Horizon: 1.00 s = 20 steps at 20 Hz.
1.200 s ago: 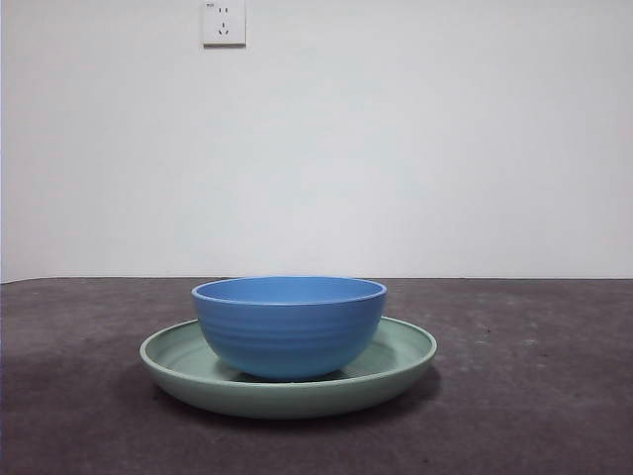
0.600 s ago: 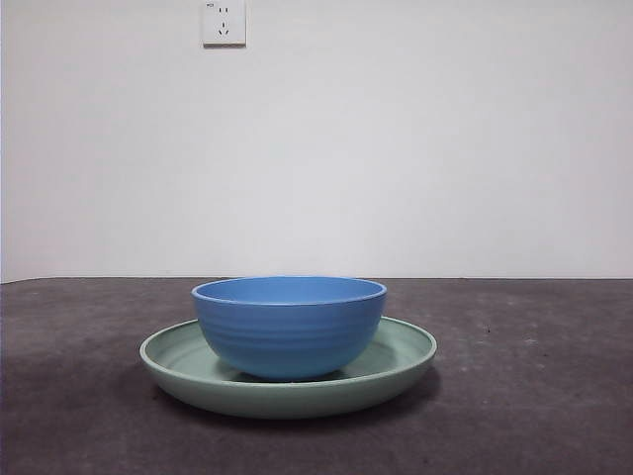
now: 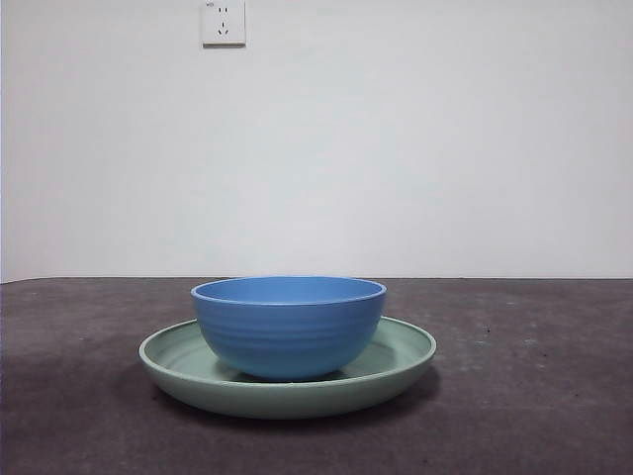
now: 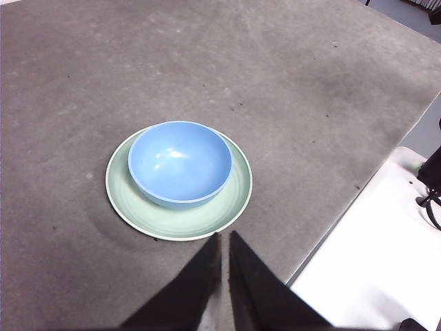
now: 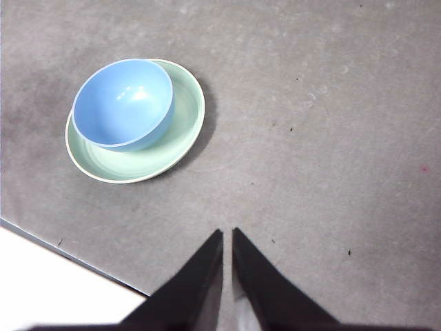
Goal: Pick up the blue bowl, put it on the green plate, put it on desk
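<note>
The blue bowl stands upright inside the green plate, which rests on the desk. The bowl is empty. It also shows in the left wrist view on the plate, and in the right wrist view on the plate. My left gripper is shut and empty, held high above the desk and apart from the plate. My right gripper is shut and empty, also high and well away from the plate. Neither arm shows in the front view.
A white wall with a socket stands behind the desk. The desk's edge and a white surface beyond it show in the left wrist view, and a white area in the right wrist view.
</note>
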Tool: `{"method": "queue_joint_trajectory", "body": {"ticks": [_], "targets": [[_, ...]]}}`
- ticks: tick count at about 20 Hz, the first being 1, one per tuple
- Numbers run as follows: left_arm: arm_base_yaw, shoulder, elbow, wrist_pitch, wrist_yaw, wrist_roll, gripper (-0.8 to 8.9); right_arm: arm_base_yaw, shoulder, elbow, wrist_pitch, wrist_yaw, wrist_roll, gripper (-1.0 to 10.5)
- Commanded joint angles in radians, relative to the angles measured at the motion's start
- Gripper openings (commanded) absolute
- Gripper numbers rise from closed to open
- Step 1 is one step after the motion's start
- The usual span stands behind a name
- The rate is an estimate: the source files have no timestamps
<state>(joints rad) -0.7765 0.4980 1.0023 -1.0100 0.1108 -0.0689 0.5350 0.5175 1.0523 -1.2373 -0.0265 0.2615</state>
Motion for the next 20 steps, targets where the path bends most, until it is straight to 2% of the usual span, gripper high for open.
{"method": "queue_joint_trajectory", "body": {"ticks": [1,3,7,10,13,17,20], "targets": [[0.032,0.003,0.008,0.009,0.005,-0.003,0.19,0.007,0.003,0.016,0.01,0.001,-0.008,0.2],[0.114,0.004,-0.011,0.019,0.01,-0.003,0.19,0.007,0.003,0.016,0.01,0.001,-0.008,0.2],[0.354,-0.056,-0.158,0.13,0.01,-0.002,0.19,0.007,0.003,0.016,0.01,0.001,-0.008,0.2],[0.538,-0.136,-0.351,0.34,0.01,-0.002,0.19,0.007,0.003,0.016,0.01,0.001,-0.008,0.2],[0.673,-0.224,-0.55,0.57,0.009,0.002,0.19,0.007,0.003,0.016,0.01,0.001,-0.008,0.2],[0.74,-0.347,-0.759,0.761,-0.018,0.005,0.19,0.007,0.003,0.016,0.01,0.001,-0.008,0.2],[0.745,-0.417,-0.858,0.812,-0.134,0.012,0.19,0.007,0.003,0.016,0.01,0.001,-0.008,0.2]]}}
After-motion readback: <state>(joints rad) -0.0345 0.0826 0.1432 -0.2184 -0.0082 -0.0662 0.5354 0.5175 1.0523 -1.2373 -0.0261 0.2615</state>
